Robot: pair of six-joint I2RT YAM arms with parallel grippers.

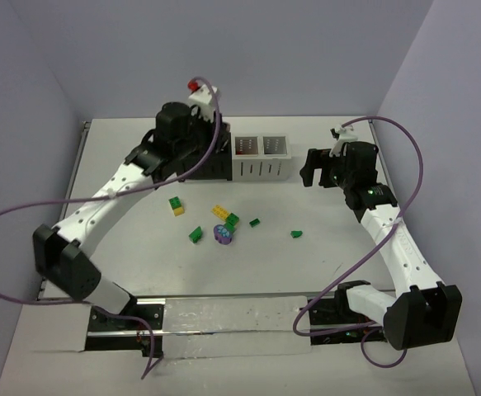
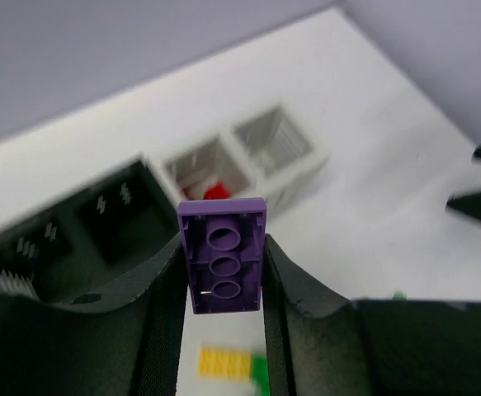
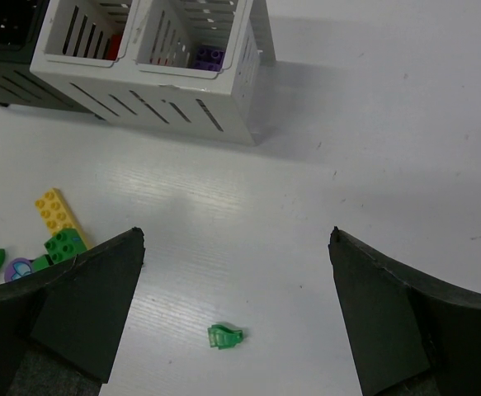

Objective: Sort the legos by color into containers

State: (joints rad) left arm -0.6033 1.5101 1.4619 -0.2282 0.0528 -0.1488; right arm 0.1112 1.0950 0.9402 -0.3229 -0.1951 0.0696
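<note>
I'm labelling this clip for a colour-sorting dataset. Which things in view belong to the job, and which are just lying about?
Belong to the job:
- purple brick, clamped in the jaws of the left gripper
- loose legos
- containers
- right gripper, jaws open

Just lying about:
- purple cables
- metal strip at the near edge

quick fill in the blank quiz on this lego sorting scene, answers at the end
1. The brick clamped in the left gripper is ____ in colour.
2. The right gripper is ____, with nothing between its fingers.
3. The small loose piece lying under the right gripper is ____.
4. Inside the white bin next to the black bins, the colour showing is ____.

Missing words: purple, open, green, red
</note>
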